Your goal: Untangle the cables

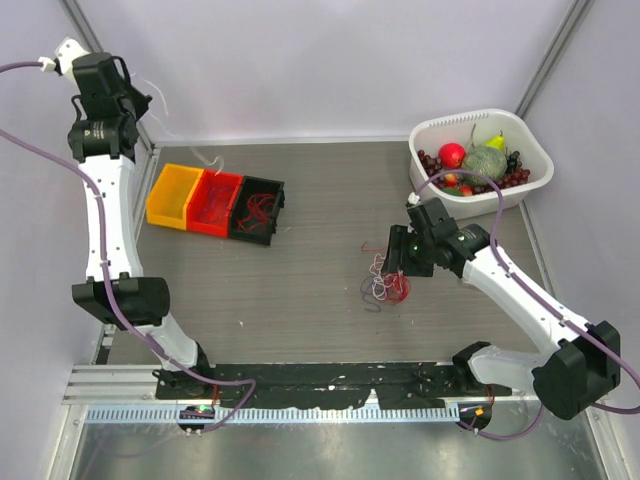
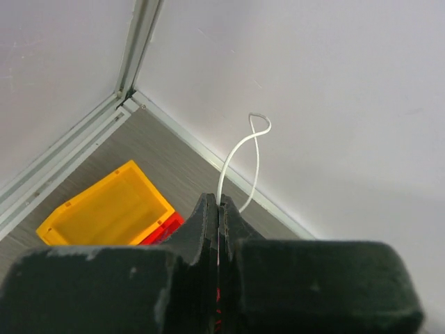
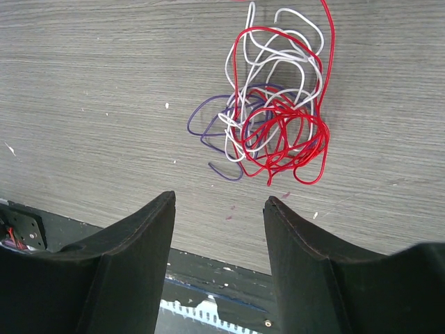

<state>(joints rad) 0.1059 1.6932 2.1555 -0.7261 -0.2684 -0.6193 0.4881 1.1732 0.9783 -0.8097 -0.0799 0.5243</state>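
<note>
We judged the tangle of thin red, white and purple wires (image 3: 278, 132), lying on the grey worktop (image 3: 90, 104) just ahead of our spread right fingers (image 3: 139, 243), light and limp, best taken by an outer loop; our left fingers (image 2: 205, 226) pinched a thin white wire (image 2: 240, 156).

Three bins counted: yellow bin (image 1: 172, 195), red bin (image 1: 200, 200), black bin (image 1: 262, 181). One white basket (image 1: 470, 117) of fruit (image 1: 485, 161). One tangle of cables (image 1: 390, 288), plus one separate white wire (image 2: 256, 154).

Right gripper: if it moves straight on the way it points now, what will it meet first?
Probably the bare table, just short of the cables, which lie slightly right; depth is unclear.
</note>
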